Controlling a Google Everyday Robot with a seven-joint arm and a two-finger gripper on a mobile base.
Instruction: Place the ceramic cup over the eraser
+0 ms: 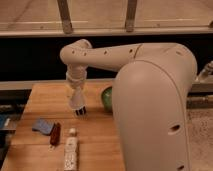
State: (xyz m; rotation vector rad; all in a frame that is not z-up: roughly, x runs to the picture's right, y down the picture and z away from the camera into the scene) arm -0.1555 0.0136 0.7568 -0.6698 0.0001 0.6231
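Observation:
My gripper (76,90) hangs from the arm over the middle of the wooden table (47,95). It holds nothing. Its black fingers show below its white body.
A green bowl (106,98) sits just right of the gripper, partly hidden by my body. A blue pad (42,126), a dark red-brown oblong object (54,134) and a white oblong object (71,150) lie at the front left. A dark wall and railing stand behind the table.

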